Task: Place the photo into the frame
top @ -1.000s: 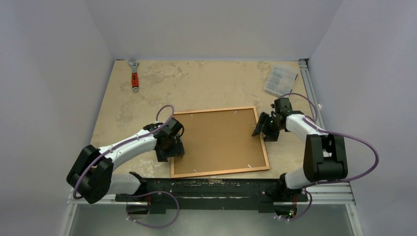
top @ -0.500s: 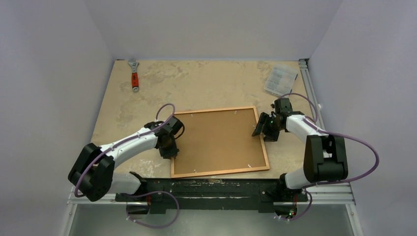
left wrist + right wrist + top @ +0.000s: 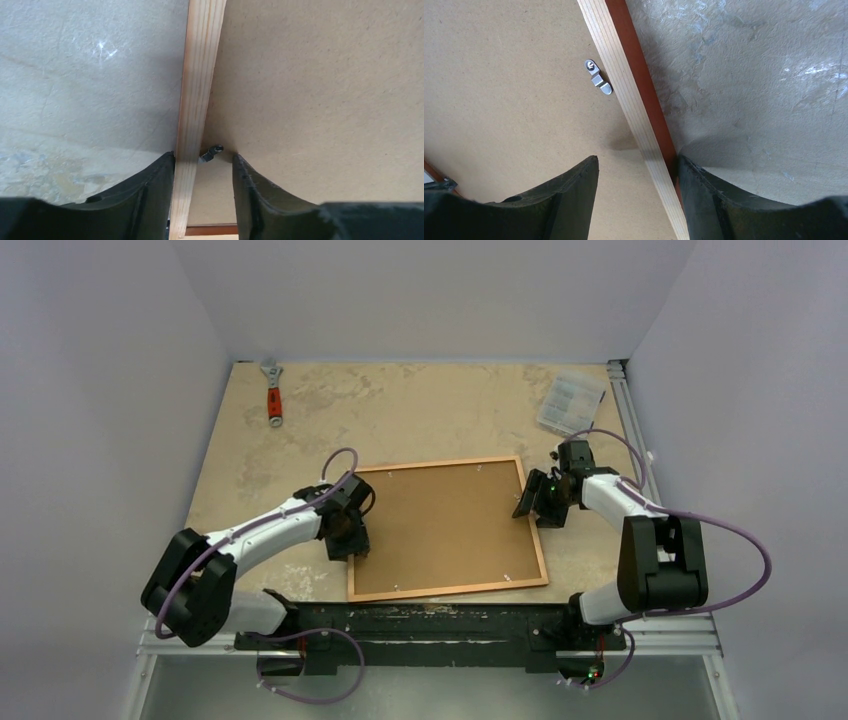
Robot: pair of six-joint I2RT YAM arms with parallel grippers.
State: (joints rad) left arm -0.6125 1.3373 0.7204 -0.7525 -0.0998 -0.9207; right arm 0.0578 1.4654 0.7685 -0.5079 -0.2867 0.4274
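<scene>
the photo (image 3: 445, 525) already lies inside the frame (image 3: 440, 590), plain brown back up. the whole thing rests flat and face down on the desk (image 3: 400, 410), just beyond the arm bases. so the main step looks done. what is left, as i judge it, is securing the back with its small clips.

on the near left, the left end effector (image 3: 204, 160) straddles the frame's left rail. it is partly open: one finger (image 3: 150, 185) sits against the outer side of the wood, the other stands on the brown back. a small dark clip (image 3: 212, 151) sits in the gap. it grips nothing that i can make out, and whether that clip is turned home is lost in shadow.

a little farther back on the right, the right end effector (image 3: 638, 165) spans the right rail in the same way, moderately open and holding nothing. a silver clip (image 3: 598, 77) lies on the board ahead of it, its tip reaching the rail. farther off, an orange-handled wrench (image 3: 272, 395) and a clear plastic box (image 3: 570, 400) lie well apart from the work.

against a second ago, only the left side differs. the wrist has turned and drawn in along the rail, and the head looks narrower from above. the right arm, the frame and the photo sit as they did.
</scene>
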